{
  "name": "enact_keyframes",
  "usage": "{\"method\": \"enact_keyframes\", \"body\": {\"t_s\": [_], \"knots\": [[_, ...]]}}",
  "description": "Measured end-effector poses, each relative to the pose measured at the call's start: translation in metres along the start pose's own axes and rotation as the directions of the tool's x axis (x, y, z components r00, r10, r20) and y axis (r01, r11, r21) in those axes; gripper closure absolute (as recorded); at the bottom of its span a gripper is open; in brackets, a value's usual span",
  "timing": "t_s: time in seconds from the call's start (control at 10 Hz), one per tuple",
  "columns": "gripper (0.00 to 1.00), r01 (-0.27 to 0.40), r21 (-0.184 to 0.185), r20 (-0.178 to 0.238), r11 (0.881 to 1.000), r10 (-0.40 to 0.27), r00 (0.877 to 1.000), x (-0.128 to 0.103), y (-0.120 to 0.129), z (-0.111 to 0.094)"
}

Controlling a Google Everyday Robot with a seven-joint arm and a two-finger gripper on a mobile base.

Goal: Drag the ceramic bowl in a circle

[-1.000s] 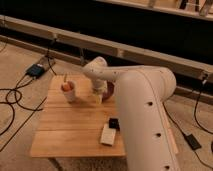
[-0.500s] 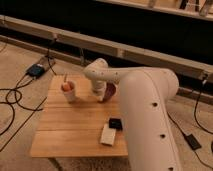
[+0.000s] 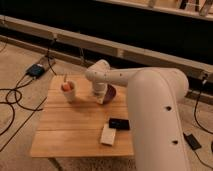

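Observation:
The ceramic bowl (image 3: pixel 111 92) is a small dark maroon bowl at the far middle of the wooden table (image 3: pixel 75 130). It is partly hidden behind my gripper (image 3: pixel 101 96). The gripper comes down from the white arm (image 3: pixel 150 95) and sits at the bowl's left rim, touching or very close to it. The bowl looks tilted up against the gripper.
A white cup (image 3: pixel 69 92) with an orange thing in it stands just left of the gripper. A black flat object (image 3: pixel 119 123) and a white flat object (image 3: pixel 107 134) lie near the table's front right. Cables and a power box (image 3: pixel 36 70) lie on the floor at left.
The gripper has moved a little to the right along the table's far side, and the bowl has shifted slightly with it. The cup has not moved.

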Motion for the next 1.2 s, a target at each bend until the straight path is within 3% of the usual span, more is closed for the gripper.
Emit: {"method": "enact_keyframes", "body": {"t_s": [0.3, 0.6, 1.2], "knots": [[1.00, 0.000, -0.032, -0.004, 0.999, -0.001, 1.000, 0.023, 0.029, 0.001], [1.00, -0.034, -0.034, -0.015, 0.999, 0.034, 0.999, 0.049, 0.036, -0.002], [1.00, -0.095, 0.002, -0.037, 0.995, 0.095, 0.995, 0.086, -0.001, -0.002]]}}
